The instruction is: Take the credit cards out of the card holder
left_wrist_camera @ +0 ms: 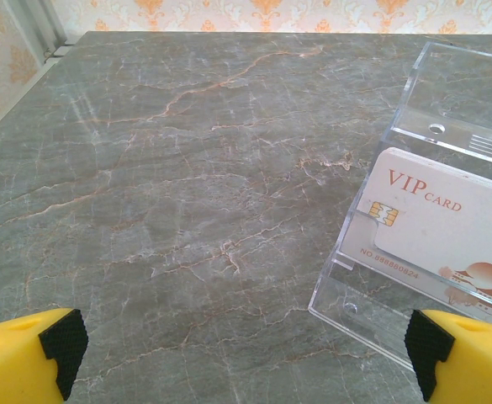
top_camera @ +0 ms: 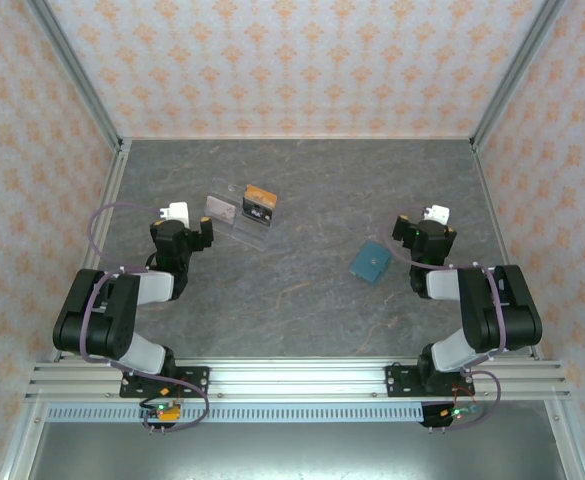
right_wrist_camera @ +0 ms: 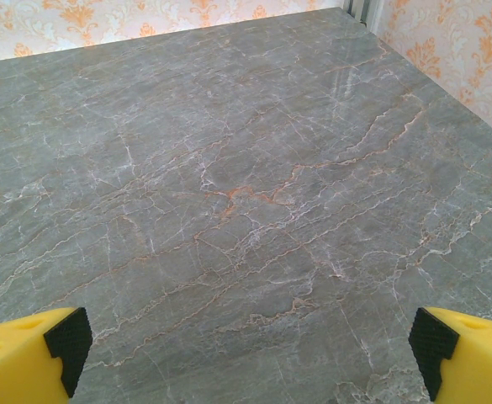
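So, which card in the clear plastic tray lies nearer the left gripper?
The white rectangular VIP card, beside the left gripper; the orange-brown card lies farther right.

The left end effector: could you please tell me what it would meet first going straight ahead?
Probably the clear tray holding the VIP card: it lies ahead of one finger, while the middle line runs over bare table.
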